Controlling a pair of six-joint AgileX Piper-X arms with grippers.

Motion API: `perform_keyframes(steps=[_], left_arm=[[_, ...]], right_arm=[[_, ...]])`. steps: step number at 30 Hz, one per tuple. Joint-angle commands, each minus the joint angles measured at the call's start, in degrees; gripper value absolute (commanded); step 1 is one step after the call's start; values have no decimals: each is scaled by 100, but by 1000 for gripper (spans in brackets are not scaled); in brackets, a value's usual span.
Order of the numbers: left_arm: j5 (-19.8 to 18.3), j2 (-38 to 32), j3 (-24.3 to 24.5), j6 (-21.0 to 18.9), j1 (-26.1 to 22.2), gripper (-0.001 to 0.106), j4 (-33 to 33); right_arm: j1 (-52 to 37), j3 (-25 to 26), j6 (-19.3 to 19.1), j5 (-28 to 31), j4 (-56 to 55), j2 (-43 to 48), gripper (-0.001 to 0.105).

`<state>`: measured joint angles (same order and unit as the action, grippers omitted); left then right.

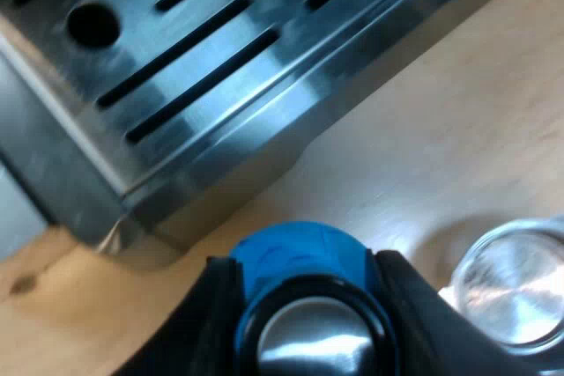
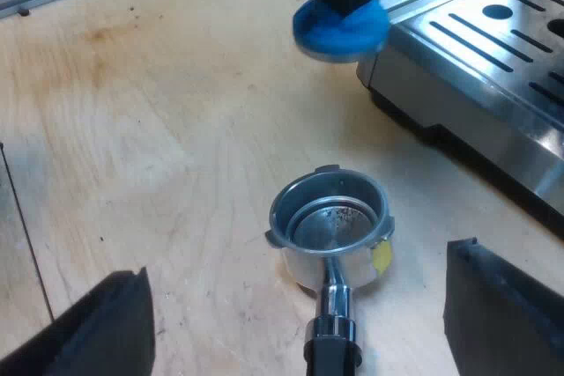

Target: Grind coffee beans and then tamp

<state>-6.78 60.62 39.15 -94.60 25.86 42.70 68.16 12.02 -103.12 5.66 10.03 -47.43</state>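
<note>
The left jaws are closed on the blue tamper, one black finger pressed against each side of its body, just under the shiny metal cap. From the other arm's side, the tamper hangs by the corner of the espresso machine, flat face down. As far as I can make out, it is lifted clear of the desk. The metal holder stands apart from it on the wood.

The right jaws stand wide apart with nothing in them, poised over the metal holder. Its dark handle points back between the two fingers and touches neither. The holder lies on the desk, well apart from the tamper, with its basket mouth up. Inside I see bare metal and a few dark specks, so I'd judge no proper dose has been ground into it yet.

The tamper looks rigid and weighty for its size. Its sides are smooth and could slip, so a square hold at the waist, as now, seems right, with the face kept level. The holder is stiff metal and head-heavy. I'd take it by the handle close to the basket, since the round grip could roll and the far end would let the basket sag.
</note>
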Motion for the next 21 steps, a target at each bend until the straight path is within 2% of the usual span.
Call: perform_keyframes(steps=[1,6,10,21], left_arm=[[45,-66,-210,5,-213,0,-139],[-313,-66,-633,4,-273,0,-536],[-282,-27,-923,-66,-273,0,-860],[-283,615,-958,-91,-273,0,-1133]], right_arm=[[10,3,-89,-46,49,35,69],[10,3,-89,-46,49,35,69],[10,3,-89,-46,49,35,69],[10,3,-76,-60,49,35,69]])
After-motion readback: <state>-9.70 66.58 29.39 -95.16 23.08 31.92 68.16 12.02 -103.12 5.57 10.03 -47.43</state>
